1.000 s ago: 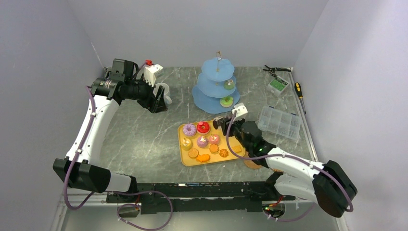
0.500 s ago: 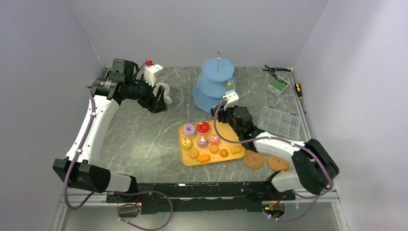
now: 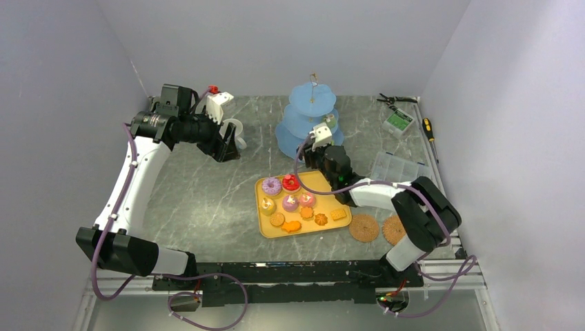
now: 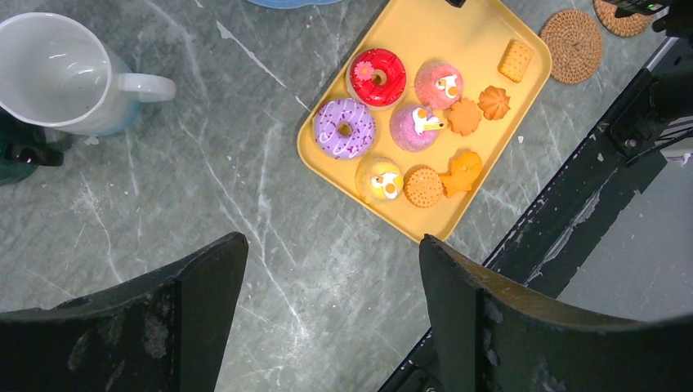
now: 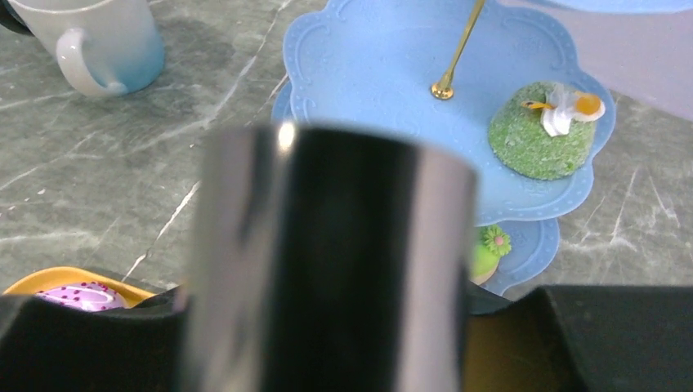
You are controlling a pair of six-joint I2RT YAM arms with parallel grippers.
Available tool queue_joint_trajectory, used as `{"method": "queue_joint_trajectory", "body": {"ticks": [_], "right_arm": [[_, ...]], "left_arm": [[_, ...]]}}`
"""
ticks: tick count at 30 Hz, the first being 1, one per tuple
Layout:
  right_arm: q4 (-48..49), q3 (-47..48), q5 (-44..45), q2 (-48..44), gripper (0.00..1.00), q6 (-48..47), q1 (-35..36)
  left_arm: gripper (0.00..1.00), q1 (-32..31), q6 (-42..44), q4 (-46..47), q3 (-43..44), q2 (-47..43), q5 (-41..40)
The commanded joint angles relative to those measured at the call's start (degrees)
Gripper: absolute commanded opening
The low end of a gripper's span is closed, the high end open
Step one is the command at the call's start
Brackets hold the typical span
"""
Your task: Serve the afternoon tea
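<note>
The light-blue three-tier stand (image 3: 293, 141) (image 5: 368, 57) stands at the back. It carries a green cupcake (image 5: 539, 131) on its middle tier and a green doughnut on the lowest. My right gripper (image 3: 305, 157) (image 5: 327, 327) hovers just in front of the stand, shut on the black tongs (image 5: 327, 245), which hide much of that view. Doughnuts (image 4: 377, 77), cupcakes (image 4: 414, 126) and orange biscuits (image 4: 464, 117) lie on the yellow tray (image 3: 331, 186) (image 4: 433, 41). My left gripper (image 3: 226, 148) (image 4: 331, 269) hangs open and empty beside the white mug (image 3: 231, 131) (image 4: 57, 73). Only a dark edge (image 4: 16, 151) shows by the white mug.
Two woven coasters (image 3: 363, 227) (image 3: 393, 229) lie right of the tray. A clear parts box (image 3: 400, 172), a green box (image 3: 398, 122), pliers (image 3: 393, 100) and a screwdriver (image 3: 429, 129) sit at the back right. Walls close in three sides.
My right arm has swung left and away from the tray's right side to the front of the stand, still holding the tongs. The left arm has not moved.
</note>
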Motion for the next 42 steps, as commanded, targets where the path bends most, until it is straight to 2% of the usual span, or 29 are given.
{"method": "queue_joint_trajectory", "body": {"ticks": [1, 10, 21, 30, 38, 42], "right_arm": [[6.83, 2.35, 0.16, 2.54, 0.50, -0.41, -0.30], [8.99, 2.09, 1.60, 4.75, 0.64, -0.09, -0.45], [9.08, -0.31, 1.45, 0.75, 0.65, -0.39, -0.22], [6.69, -3.98, 2.95, -5.52, 0.65, 0.47, 3.84], [0.88, -10.03, 3.13, -18.35, 0.65, 5.62, 9.35], [-1.29, -12.13, 2.13, -21.73, 0.65, 7.84, 12.02]], "left_arm": [[0.83, 0.32, 0.81, 0.34, 1.57, -0.72, 1.45], [0.83, 0.33, 1.30, 0.01, 1.21, -0.76, 2.49], [0.83, 0.33, 0.26, 0.03, 1.65, -0.31, 2.91], [0.83, 0.33, 0.38, -0.27, 1.98, 0.06, 3.08], [0.83, 0.27, 0.35, -0.18, 1.68, 0.18, 3.04], [0.83, 0.33, -0.26, 0.01, 1.91, 0.59, 3.32]]}}
